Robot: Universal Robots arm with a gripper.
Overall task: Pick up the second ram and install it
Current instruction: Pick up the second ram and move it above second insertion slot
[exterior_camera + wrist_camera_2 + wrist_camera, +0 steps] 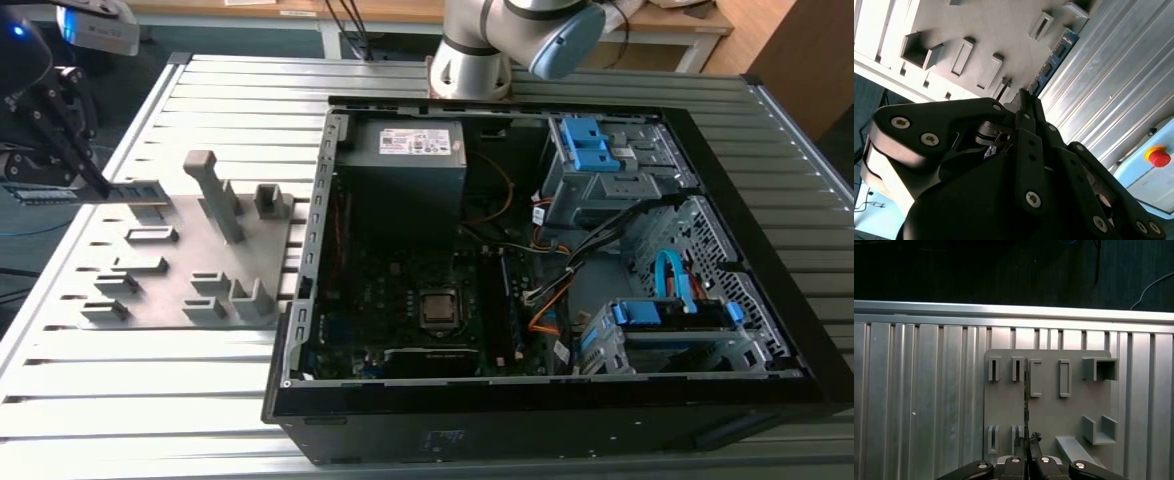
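The second ram is a thin dark stick with a pale label, held level above the exterior view's left table edge. My gripper is shut on it, over the grey holder block. In the first wrist view the ram shows edge-on, rising from the shut fingertips of the gripper above the holder block. In the second wrist view the ram sticks out past the gripper. The ram hangs apart from the block's slots.
An open computer case lies at the exterior view's right, with the motherboard and square silver processor inside, plus cables and blue drive brackets. The arm's base stands behind the case. A red stop button sits off the slatted table.
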